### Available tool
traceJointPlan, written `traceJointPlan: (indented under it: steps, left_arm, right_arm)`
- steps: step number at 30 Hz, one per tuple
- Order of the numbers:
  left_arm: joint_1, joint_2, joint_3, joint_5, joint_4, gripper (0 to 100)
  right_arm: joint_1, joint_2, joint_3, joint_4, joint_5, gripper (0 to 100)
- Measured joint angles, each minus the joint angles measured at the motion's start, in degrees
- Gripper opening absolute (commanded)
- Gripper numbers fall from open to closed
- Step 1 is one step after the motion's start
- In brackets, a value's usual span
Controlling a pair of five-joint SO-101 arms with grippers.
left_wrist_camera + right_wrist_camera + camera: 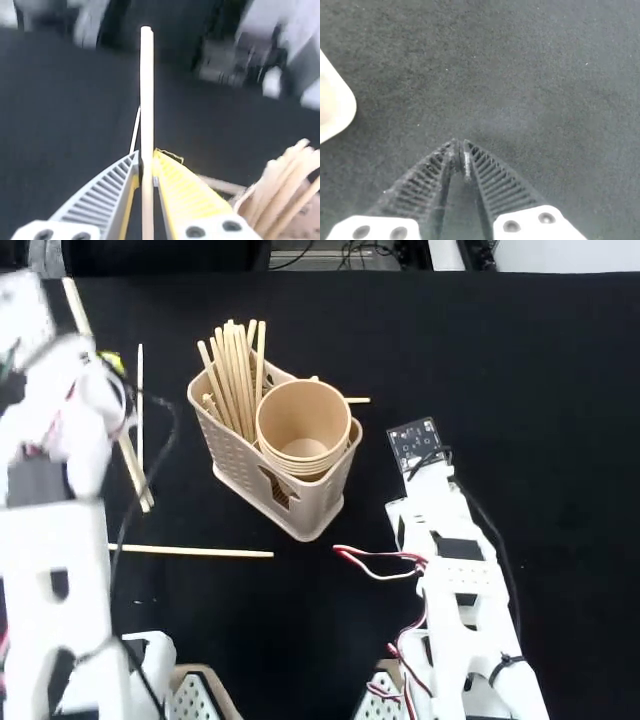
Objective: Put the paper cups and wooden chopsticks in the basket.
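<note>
The left hand (146, 160) is pinching a pair of wooden chopsticks (146, 90) between its ribbed fingers, gripped nearer their far end so that most of their length runs back under the hand. That hold leaves a long free end, which would suit dropping it end-first among the others. The arm stands at the far left of the bench (520, 370), to the left of the basket (250, 475).

The basket sits near the middle of the bench, turned at an angle. It already holds a stack of paper cups (305, 430) in its right part and a bundle of chopsticks (232, 365) standing upright in its left part, leaning on the wall and on the cups. This keeps them from falling over.

Some sticks lie loose on the bench. One chopstick (190, 551) lies crosswise just nearer than the basket, and a thin one (140, 390) lies to its left. The slantwise pair (138, 480) by the left arm is the one in its grip, so the task looks well advanced but unfinished.

The right hand (459, 147) is pressed together on nothing. It hangs low over bare bench just right of the basket, seemingly parked out of the way while the other arm works.
</note>
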Motion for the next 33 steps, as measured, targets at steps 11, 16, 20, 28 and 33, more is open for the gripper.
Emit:
traceJointPlan:
  steps: [11, 16, 20, 28, 33]
  left_arm:
    - [6.9, -18.6, 7.6, 0.0, -22.9, 3]
    - [14.2, -19.5, 4.8, 0.0, -24.6, 3]
    - [19.9, -19.5, 4.7, -0.1, -29.1, 3]
    - [22.1, -19.5, 13.3, -0.1, -40.7, 3]
    - [22.3, -19.5, 20.1, -0.1, -44.5, 3]
  right_arm:
    - [0.0, 0.0, 0.0, 0.0, 0.0, 1.4]
    - [0.0, 0.0, 0.0, 0.0, 0.0, 1.4]
    - [0.0, 0.0, 0.0, 0.0, 0.0, 1.4]
    - [0.0, 0.0, 0.0, 0.0, 0.0, 1.4]
    - [0.0, 0.0, 0.0, 0.0, 0.0, 1.4]
